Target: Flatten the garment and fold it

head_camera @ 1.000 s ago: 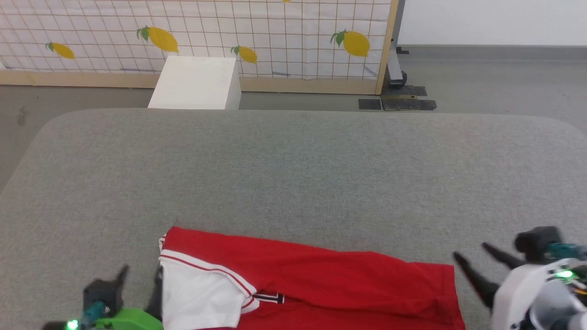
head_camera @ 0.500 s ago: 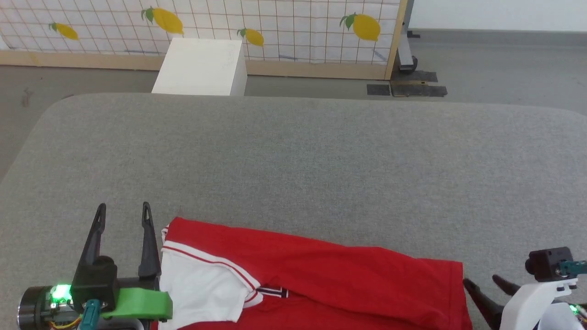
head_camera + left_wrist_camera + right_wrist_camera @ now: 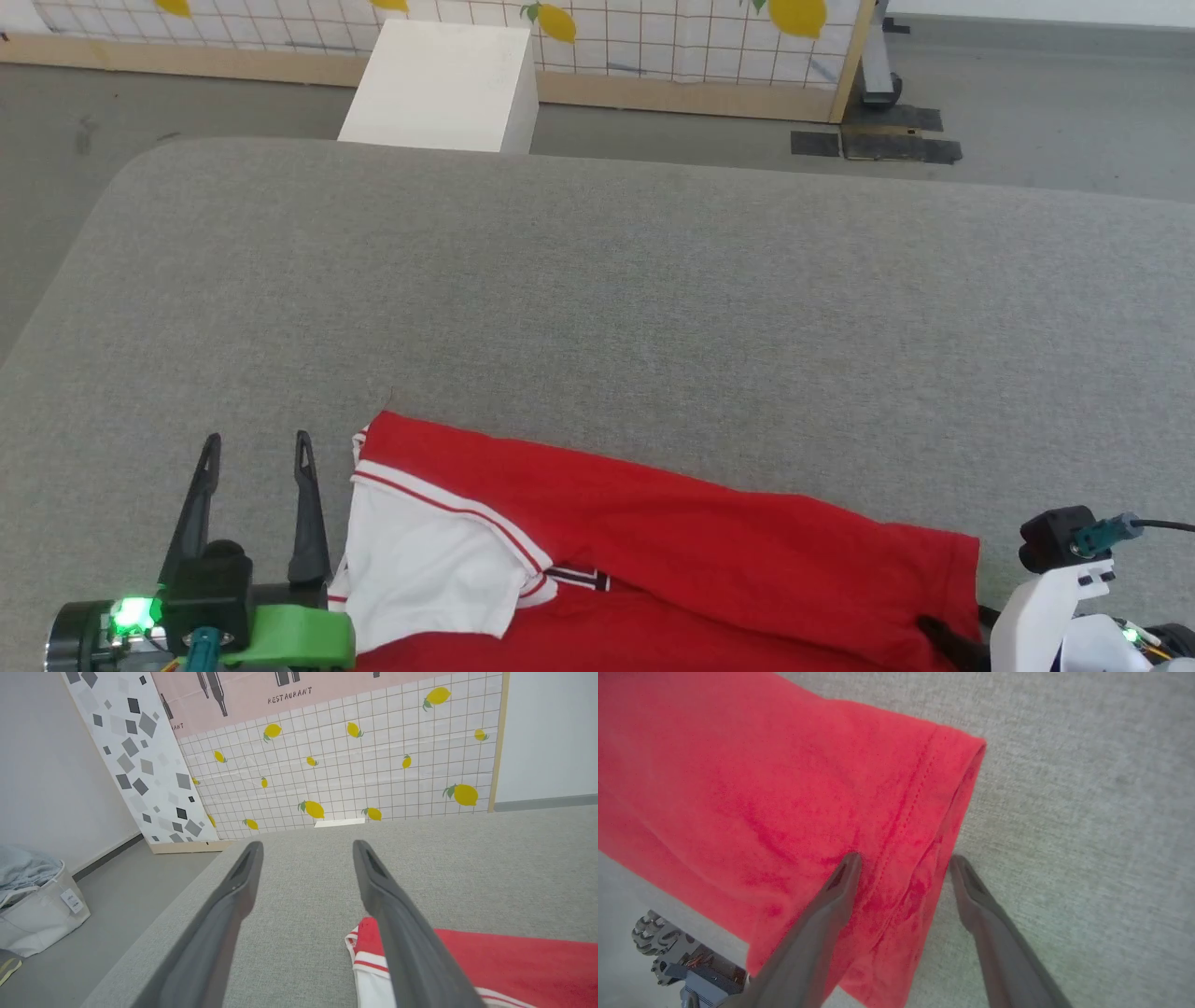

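The garment [image 3: 653,551] lies on the grey surface [image 3: 597,280], at the near edge, from the middle to the right. It is not flat: a long fold runs across the red cloth from left to right. Its white sleeve [image 3: 420,560], w/ red-white striped trim, is at the left end. Just right of it a small bit of black-and-white lettering [image 3: 579,579] shows under the fold. The red hem [image 3: 966,569] is at the right end.

My left claw [image 3: 257,439] is spread wide and holds nothing. It is just left of the sleeve, fingers pointing to the far side. In the left wrist view the left claw [image 3: 307,843] has grey surface and a corner of the garment between its fingers, and the finger on the right passes in front of the sleeve edge [image 3: 369,956]. The claw is not touching the cloth.

My right claw [image 3: 904,858] is spread wide too, at the hem. One finger is over the red cloth, the other over bare surface just beside it, w/ the stitched hem [image 3: 920,793] between them. It pinches nothing. At the near side the cloth goes over the edge of the surface, approx. where the floor [image 3: 626,882] shows.

Beyond the far edge, a white box [image 3: 443,84] stands on the floor in front of a lemon-print panel [image 3: 350,765].
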